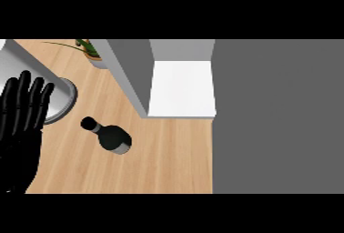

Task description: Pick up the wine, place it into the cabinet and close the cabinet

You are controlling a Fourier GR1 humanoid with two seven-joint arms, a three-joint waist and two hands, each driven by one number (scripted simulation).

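The wine (110,135) stands upright on the counter (168,159), near its middle, just off the front corner of the cabinet (181,88), whose white inside shows open at the counter's far edge. The left hand (20,113) rests at the counter's left edge, fingers straight and spread, holding nothing, well apart from the wine. A plant (91,51) sits at the far edge, left of the cabinet.
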